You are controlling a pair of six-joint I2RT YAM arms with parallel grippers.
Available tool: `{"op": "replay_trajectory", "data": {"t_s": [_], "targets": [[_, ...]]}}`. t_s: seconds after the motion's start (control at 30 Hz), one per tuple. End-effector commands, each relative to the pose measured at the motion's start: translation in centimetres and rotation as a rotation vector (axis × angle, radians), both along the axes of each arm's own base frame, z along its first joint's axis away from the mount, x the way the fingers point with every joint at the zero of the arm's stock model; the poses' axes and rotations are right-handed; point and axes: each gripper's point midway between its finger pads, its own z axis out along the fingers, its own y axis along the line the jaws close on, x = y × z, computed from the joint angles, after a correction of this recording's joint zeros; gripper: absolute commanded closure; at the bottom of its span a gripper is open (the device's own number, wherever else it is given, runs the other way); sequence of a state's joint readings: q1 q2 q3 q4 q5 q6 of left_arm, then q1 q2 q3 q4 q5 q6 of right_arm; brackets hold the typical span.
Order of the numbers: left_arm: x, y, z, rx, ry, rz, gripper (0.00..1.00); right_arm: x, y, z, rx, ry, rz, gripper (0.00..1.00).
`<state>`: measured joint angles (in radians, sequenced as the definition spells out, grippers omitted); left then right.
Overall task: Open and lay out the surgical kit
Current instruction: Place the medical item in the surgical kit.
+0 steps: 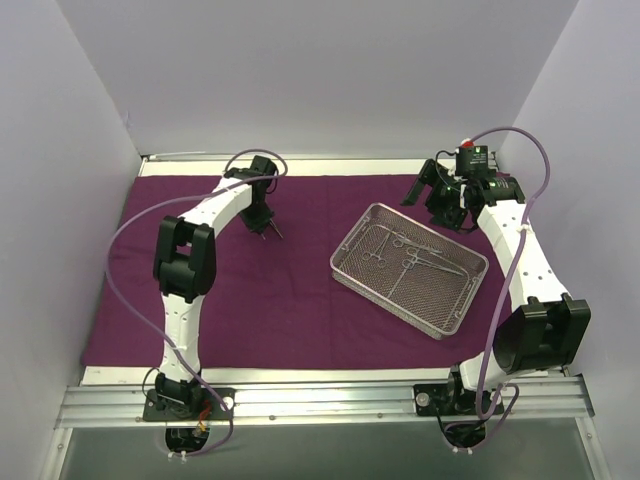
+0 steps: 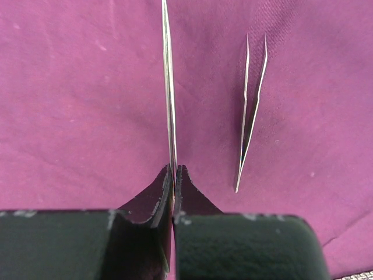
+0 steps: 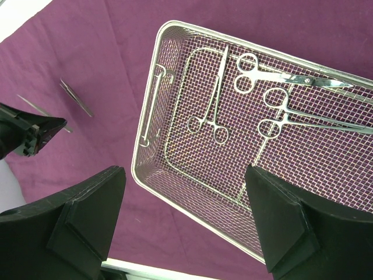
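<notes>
Three ring-handled instruments are lying flat in the wire-mesh tray (image 3: 192, 163): a pair of forceps (image 3: 217, 87) along its left part, scissors (image 3: 280, 76) toward the far rim, and a longer pair of forceps (image 3: 309, 116) just beside the scissors, with their tips running out of the right wrist view. The tray (image 1: 385, 301) is sitting at an angle on the right half of the purple cloth (image 1: 280, 300), which is lying spread open across the tabletop (image 1: 300, 375).

On the left half of the cloth (image 2: 87, 105), a loose pair of tweezers (image 2: 250, 116) is resting with its two tips slightly apart. Just beside it, a second pair of tweezers (image 2: 169, 105) is pointing away from the left end effector (image 2: 173, 181), whose fingers are pressing together on it and pinching its blades closed. Whether this pair is touching the cloth, I cannot tell.

High up by the middle of the tray's far rim, the right end effector (image 3: 183, 170) is hanging with its fingers spread wide and nothing between them. Seen from above, the left end effector (image 1: 263, 222) and the right end effector (image 1: 432, 200) are well apart.
</notes>
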<state>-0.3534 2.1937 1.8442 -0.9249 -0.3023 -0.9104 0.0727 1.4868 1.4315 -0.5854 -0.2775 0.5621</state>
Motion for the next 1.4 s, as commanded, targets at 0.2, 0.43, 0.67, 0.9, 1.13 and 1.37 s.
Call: {"op": "replay_trajectory", "data": {"t_s": [0.2, 0.43, 0.67, 0.9, 1.13, 1.37], "targets": [[1.1, -1.3, -0.3, -0.068, -0.014, 0.043, 0.98, -0.3, 0.0, -1.2, -0.004, 0.033, 0.023, 0.14], [0.3, -1.7, -1.7, -0.091, 0.027, 0.055, 0.98, -0.3, 0.1, -1.4, 0.001, 0.039, 0.029, 0.14], [0.1, -1.7, -2.8, -0.114, 0.048, 0.058, 0.97, -0.1, 0.2, -1.4, 0.002, 0.037, 0.032, 0.14], [-0.5, -1.4, -3.7, -0.139, 0.073, 0.074, 0.79, -0.1, 0.3, -1.6, 0.007, 0.041, 0.034, 0.14], [-0.4, -1.1, -3.8, -0.157, 0.068, 0.071, 0.65, 0.0, 0.3, -1.7, 0.012, 0.041, 0.031, 0.14], [0.2, -1.8, -1.4, -0.197, 0.014, 0.013, 0.52, -0.1, 0.0, -2.1, 0.014, 0.051, 0.019, 0.14]]}}
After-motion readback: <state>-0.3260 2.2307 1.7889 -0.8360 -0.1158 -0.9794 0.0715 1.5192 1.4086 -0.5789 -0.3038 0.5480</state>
